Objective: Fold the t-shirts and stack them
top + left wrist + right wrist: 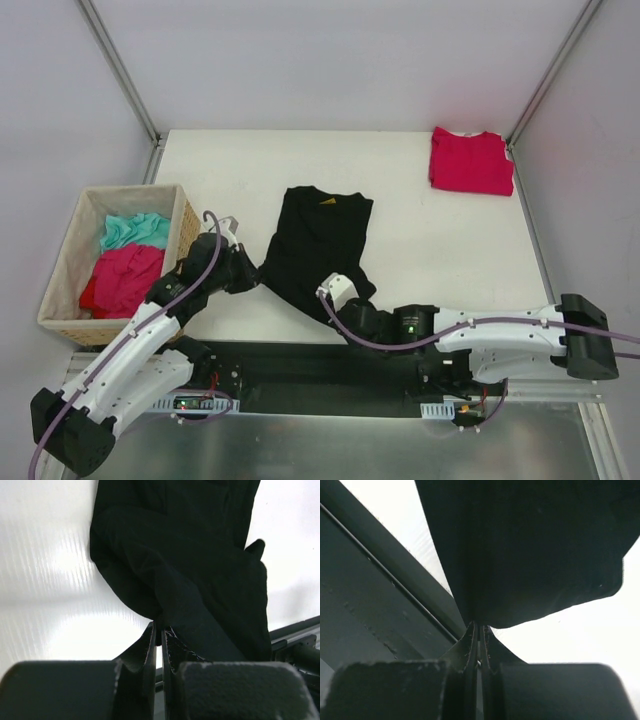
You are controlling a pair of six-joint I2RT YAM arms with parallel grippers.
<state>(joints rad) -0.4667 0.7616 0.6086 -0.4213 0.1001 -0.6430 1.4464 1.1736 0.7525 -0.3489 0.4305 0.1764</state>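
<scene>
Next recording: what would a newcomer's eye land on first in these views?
The black t-shirt sprawls across the middle of the white table, with the left gripper and right gripper each shut on an edge of it. A folded red t-shirt lies at the far right corner, and a woven basket at the left holds teal cloth and pink-red cloth.

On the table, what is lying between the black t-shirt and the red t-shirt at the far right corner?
Nothing. In the top view, only bare white table separates the black t-shirt from the folded red t-shirt.
</scene>
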